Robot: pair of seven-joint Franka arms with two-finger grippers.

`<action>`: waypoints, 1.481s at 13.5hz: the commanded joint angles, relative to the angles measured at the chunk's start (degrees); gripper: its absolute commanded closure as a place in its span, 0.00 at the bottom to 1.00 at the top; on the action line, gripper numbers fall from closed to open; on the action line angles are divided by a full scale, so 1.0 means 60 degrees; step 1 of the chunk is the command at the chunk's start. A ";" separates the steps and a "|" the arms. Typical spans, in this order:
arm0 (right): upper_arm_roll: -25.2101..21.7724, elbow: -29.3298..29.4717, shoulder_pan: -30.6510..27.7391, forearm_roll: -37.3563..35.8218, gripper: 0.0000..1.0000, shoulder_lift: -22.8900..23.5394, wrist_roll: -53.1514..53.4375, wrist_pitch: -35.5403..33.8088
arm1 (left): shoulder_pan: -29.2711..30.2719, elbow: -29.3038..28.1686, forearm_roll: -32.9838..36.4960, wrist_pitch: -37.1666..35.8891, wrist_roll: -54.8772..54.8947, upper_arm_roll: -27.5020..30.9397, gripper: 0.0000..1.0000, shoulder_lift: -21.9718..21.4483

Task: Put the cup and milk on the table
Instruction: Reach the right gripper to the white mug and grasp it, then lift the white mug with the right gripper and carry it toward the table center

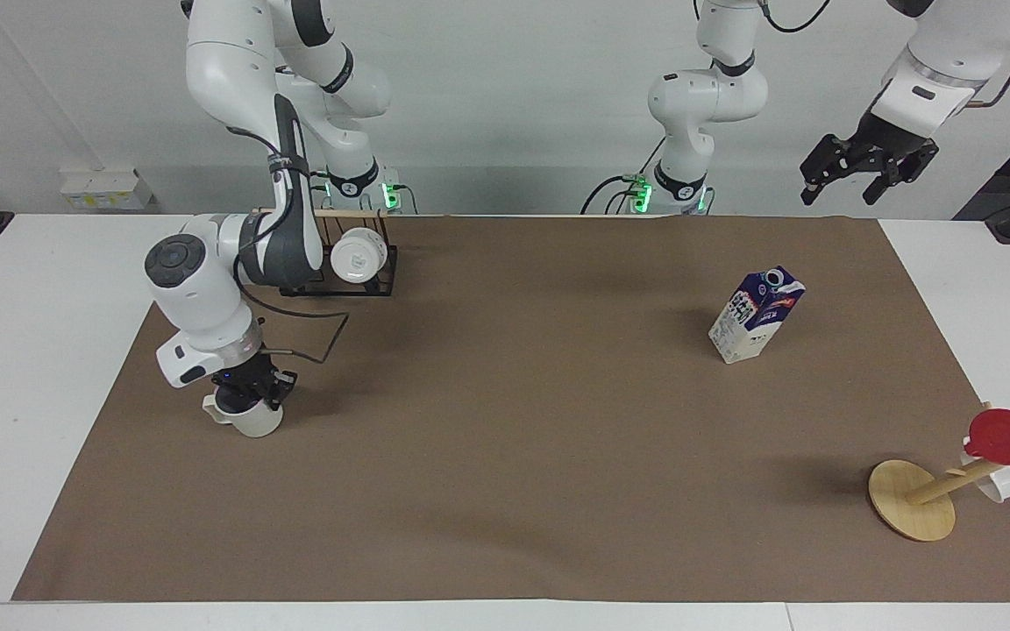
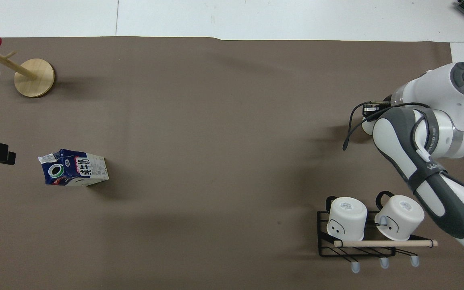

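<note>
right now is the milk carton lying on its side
No, the milk carton stands upright on its base on the brown sheet, its capped top uppermost, with nothing touching it.

Your right arm reaches out from its base and bends down sharply at the wrist, so the right gripper (image 1: 246, 392) points straight down, low over the brown sheet, its fingers closed in. Your left arm waits, raised high, and the left gripper (image 1: 856, 180) hangs with fingers spread apart.
</note>
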 commanded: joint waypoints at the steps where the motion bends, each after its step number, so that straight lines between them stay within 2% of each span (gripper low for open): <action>1: 0.0008 -0.0016 -0.0010 0.0146 1.00 -0.0167 -0.0126 -0.0028 | -0.0048 0.0020 0.0196 -0.0132 -0.0075 0.0037 0.00 -0.0102; 6: 0.0183 0.0378 0.0136 0.0102 1.00 -0.0708 0.0560 -0.1080 | -0.0048 0.0020 0.0196 -0.0132 -0.0075 0.0037 0.00 -0.0102; 11: 0.0169 0.1491 0.1554 -0.0834 1.00 -0.0988 0.3002 -0.2634 | -0.0106 0.0035 0.0196 -0.0118 -0.0090 0.0022 0.00 -0.0102; 14: 0.0154 0.1566 0.2623 -0.0835 1.00 -0.1002 0.4673 -0.2783 | -0.0077 0.0020 0.0196 -0.0118 -0.0090 0.0022 0.00 -0.0102; 20: 0.0183 0.2019 0.4003 -0.0645 1.00 -0.0915 0.6579 -0.2797 | -0.0165 0.0049 0.0196 -0.0132 -0.0061 -0.0066 0.00 -0.0087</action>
